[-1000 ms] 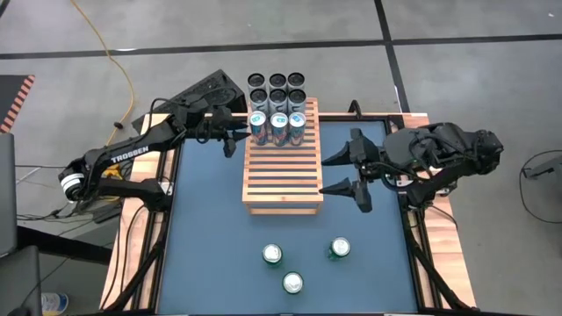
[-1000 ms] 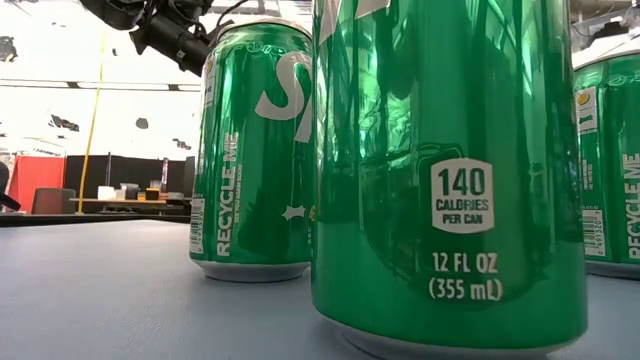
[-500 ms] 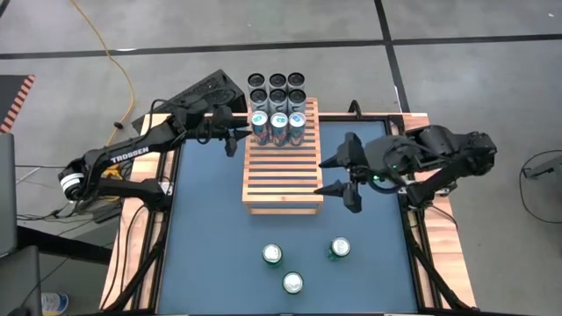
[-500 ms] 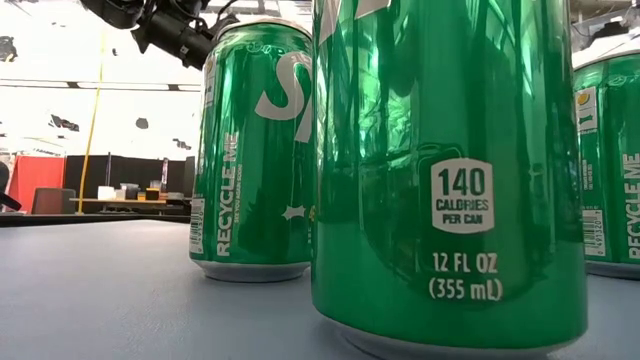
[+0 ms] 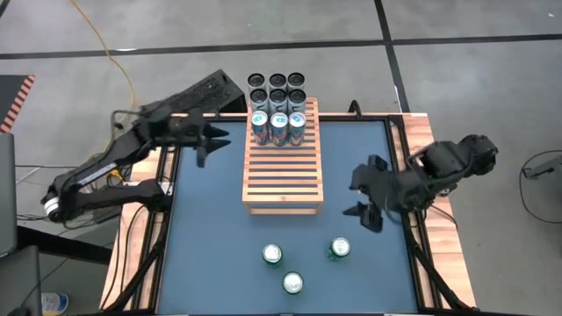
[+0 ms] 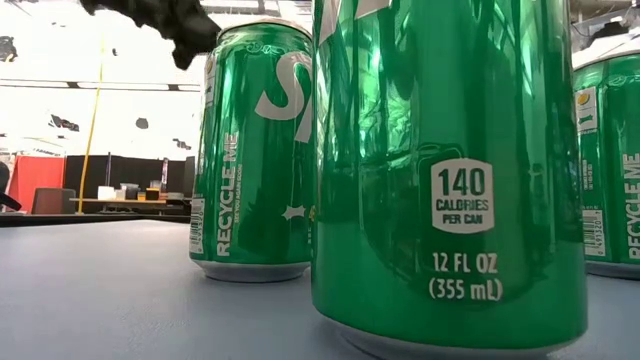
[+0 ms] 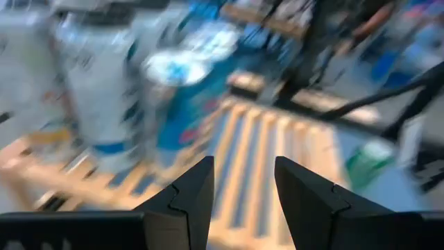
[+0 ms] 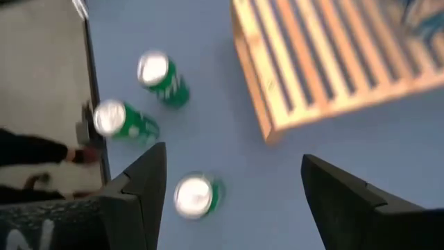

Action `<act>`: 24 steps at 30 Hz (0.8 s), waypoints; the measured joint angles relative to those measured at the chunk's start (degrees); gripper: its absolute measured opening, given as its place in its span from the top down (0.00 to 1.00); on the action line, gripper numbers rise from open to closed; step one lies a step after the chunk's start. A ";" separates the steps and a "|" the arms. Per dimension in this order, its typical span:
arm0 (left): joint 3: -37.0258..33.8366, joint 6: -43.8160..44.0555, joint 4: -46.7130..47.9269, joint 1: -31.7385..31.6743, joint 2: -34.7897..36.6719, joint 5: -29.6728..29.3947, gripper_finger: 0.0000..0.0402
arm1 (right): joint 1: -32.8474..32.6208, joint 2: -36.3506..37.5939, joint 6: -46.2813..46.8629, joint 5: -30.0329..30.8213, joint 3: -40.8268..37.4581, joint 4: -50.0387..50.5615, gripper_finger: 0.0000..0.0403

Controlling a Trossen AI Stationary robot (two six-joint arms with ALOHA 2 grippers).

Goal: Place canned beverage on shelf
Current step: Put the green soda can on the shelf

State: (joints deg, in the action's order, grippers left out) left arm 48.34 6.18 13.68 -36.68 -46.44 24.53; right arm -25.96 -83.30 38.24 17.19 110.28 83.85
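Overhead, the pale slatted wooden shelf [image 5: 282,158] bears nine cans [image 5: 277,127]; both claws hang apart, empty.

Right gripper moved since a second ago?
Yes. The right gripper has come away from the shelf edge, toward the green cans on the table.

The left arm reaches in from the table's left edge, its left gripper [image 5: 204,143] up near the far left corner with fingers [image 7: 187,201] parted and empty, while the right arm folds in from the right side, its right gripper [image 5: 364,195] spread wide, also empty.
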 joint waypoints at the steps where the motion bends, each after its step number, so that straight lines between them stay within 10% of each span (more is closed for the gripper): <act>1: 0.00 2.09 -0.44 0.22 1.90 1.53 0.65 | -1.32 -0.53 1.74 0.00 0.04 1.32 0.31; 15: 0.00 18.46 -1.92 7.90 14.78 3.84 0.65 | -12.52 -12.85 3.49 -0.96 0.00 6.16 0.31; 24: 0.00 15.22 -3.79 12.97 12.37 -0.87 0.60 | -10.07 -23.23 -1.63 -8.34 -0.02 6.13 0.08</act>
State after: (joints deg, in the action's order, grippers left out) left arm 48.34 21.39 9.90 -23.71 -34.07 23.66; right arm -36.04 -106.53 36.61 8.85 110.26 89.98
